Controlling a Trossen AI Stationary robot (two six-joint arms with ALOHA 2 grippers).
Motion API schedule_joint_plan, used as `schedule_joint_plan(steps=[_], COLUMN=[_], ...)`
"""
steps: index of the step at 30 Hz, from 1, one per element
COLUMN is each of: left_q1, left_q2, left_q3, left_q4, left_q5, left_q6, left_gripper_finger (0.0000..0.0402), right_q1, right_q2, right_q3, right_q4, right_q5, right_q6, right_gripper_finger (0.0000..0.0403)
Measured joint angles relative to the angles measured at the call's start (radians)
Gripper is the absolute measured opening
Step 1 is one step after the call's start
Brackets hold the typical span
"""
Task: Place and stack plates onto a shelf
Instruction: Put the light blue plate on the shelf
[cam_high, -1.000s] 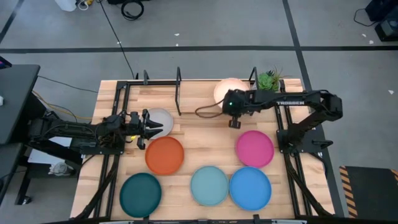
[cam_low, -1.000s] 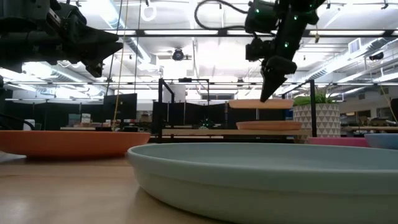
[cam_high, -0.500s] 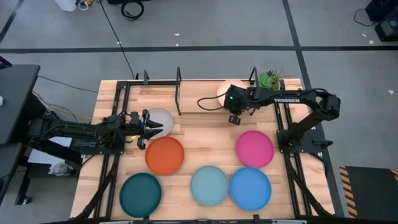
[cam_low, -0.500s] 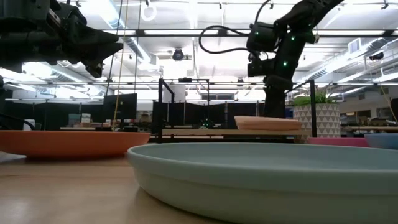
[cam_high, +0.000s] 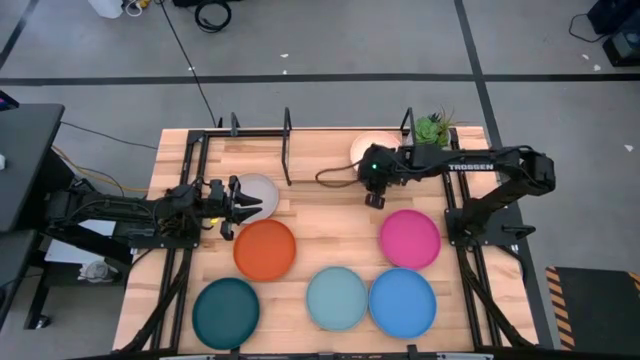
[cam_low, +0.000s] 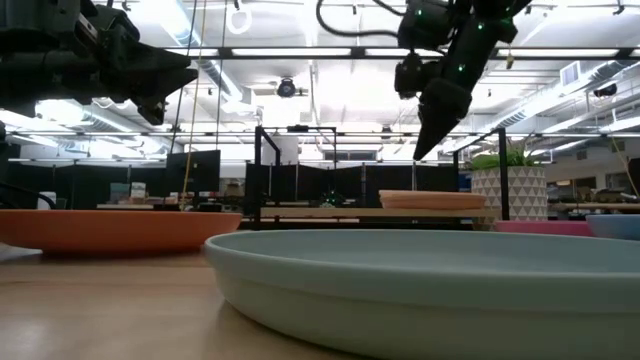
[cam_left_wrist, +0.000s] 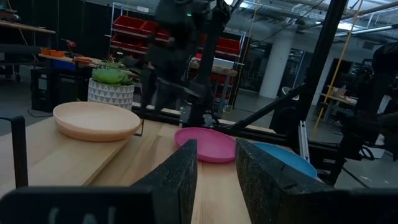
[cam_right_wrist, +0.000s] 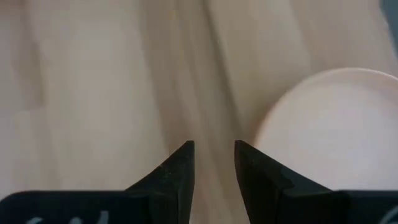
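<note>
Above the shelf's (cam_high: 320, 150) right half, the right gripper (cam_high: 374, 196) hangs with its fingers apart and nothing between them, clear of the peach plate (cam_high: 372, 146) that lies flat on a cream one just behind it, toward the potted plant (cam_high: 432, 128). Nearest on the table below it is the magenta plate (cam_high: 410, 239), toward the front edge and well within this arm's reach; being round, it has no long axis and faces up, so any rim point should serve. The left gripper (cam_high: 232, 206) waits, fingers parted, well above the grey-white plate (cam_high: 258, 194), with the orange plate (cam_high: 265, 249) just in front.
</note>
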Motion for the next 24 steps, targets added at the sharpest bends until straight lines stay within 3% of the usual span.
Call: schedule_joint_plan(steps=[9, 15, 19, 24], left_q1=[0.000, 0.000, 0.000, 0.000], left_q2=[0.000, 0.000, 0.000, 0.000], left_q3=[0.000, 0.000, 0.000, 0.000], left_q4=[0.005, 0.004, 0.005, 0.006], left_q5=[0.000, 0.000, 0.000, 0.000], left_q6=[0.000, 0.000, 0.000, 0.000], left_gripper_finger=[0.0115, 0.0115, 0.0115, 0.0115], right_q1=[0.172, 0.255, 0.286, 0.320], right_q2=[0.029, 0.102, 0.173, 0.229], right_q3=[0.000, 0.000, 0.000, 0.000], right_q4=[-0.022, -0.112, -0.207, -0.249], right_q5=[0.046, 0.039, -0.061, -0.145], right_q6=[0.084, 0.294, 0.448, 0.490], right_gripper_finger=[0.0119, 0.0119, 0.0119, 0.0119])
